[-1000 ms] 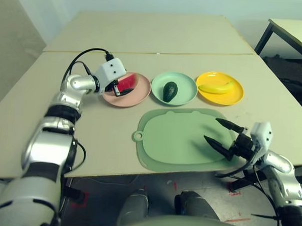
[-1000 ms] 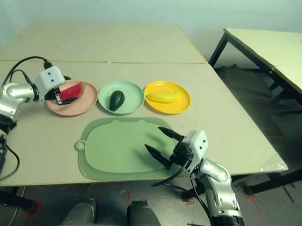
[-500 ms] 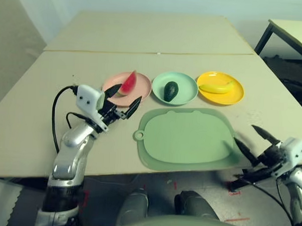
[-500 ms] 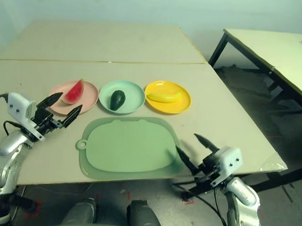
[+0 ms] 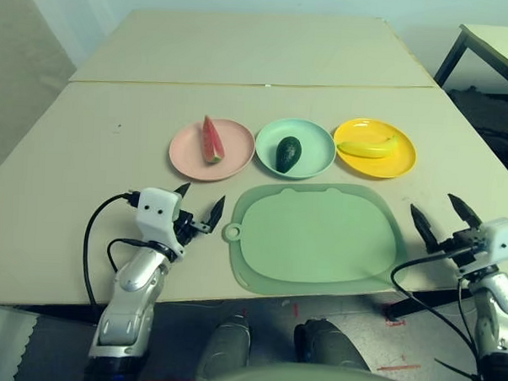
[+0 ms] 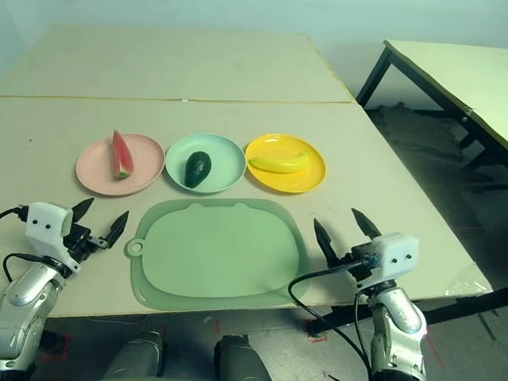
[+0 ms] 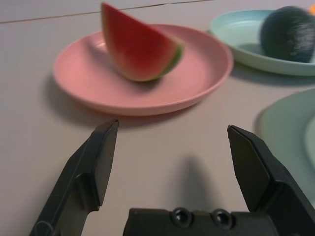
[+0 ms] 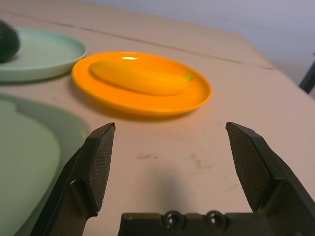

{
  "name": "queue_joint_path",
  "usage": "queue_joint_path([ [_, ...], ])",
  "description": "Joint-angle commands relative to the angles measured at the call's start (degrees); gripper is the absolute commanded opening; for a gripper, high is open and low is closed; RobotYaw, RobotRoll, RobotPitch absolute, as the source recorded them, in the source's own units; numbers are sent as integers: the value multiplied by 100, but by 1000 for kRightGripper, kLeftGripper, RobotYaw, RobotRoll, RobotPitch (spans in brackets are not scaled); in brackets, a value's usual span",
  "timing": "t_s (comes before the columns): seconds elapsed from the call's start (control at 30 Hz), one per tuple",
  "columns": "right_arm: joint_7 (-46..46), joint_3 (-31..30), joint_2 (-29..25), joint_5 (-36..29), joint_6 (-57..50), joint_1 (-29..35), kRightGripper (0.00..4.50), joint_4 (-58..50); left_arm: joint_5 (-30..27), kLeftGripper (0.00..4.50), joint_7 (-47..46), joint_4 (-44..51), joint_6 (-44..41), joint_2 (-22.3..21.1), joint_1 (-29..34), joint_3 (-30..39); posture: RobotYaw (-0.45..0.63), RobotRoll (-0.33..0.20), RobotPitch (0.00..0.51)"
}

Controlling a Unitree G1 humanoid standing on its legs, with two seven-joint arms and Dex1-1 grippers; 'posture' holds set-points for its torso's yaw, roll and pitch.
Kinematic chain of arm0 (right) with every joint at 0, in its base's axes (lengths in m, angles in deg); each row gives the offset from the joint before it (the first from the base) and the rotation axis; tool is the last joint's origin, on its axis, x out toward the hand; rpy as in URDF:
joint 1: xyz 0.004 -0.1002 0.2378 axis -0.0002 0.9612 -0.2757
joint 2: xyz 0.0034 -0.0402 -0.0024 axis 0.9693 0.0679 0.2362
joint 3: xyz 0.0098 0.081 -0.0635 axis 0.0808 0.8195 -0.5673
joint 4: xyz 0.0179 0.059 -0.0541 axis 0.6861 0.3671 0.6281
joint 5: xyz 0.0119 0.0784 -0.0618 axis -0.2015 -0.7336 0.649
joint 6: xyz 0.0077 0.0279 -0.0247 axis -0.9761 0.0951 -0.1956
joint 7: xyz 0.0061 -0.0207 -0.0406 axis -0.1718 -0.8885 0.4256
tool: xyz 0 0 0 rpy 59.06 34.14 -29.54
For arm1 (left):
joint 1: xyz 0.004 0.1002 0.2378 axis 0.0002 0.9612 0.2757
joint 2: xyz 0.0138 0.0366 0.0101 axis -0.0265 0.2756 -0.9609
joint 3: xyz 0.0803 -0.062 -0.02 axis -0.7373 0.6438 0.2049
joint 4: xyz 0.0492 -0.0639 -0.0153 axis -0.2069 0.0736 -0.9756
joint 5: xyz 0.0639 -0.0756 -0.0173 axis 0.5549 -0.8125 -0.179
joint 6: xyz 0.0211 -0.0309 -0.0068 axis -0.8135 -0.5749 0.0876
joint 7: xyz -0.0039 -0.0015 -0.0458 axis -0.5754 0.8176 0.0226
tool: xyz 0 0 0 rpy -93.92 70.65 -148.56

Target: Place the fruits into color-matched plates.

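The red watermelon wedge (image 5: 211, 140) stands on the pale pink plate (image 5: 230, 160). The dark green avocado (image 5: 287, 152) lies in the mint green plate (image 5: 317, 139). The yellow banana (image 5: 367, 146) rests in the bright yellow plate (image 5: 376, 167). My left gripper (image 5: 198, 211) hangs open near the table's front edge, left of the cutting board, facing the pink plate (image 7: 123, 88) and holding nothing. My right gripper (image 5: 439, 221) is open and empty at the front right, pointing toward the yellow plate (image 8: 142, 101).
A large pale green cutting board (image 5: 315, 234) with a ring tab (image 5: 230, 232) lies between the grippers in front of the plates. A second table (image 5: 496, 45) stands at the far right. The table's front edge (image 5: 258, 294) is close to both arms.
The left arm has drawn back toward the front edge. The left gripper has moved further away from the pink plate; the right gripper has moved sideways at the front right. The camera has shifted slightly.
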Motion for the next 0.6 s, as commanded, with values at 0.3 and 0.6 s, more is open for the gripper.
queue_joint_path([
  [0.3,-29,202,-49,-360,-567,18,4500,-181,84,4491,-410,-278,-252,234,-212,-9,60,0,105],
  [0.6,-3,122,151,-408,-788,8,4500,-181,117,4491,-512,-164,-330,217,-239,16,80,0,123],
])
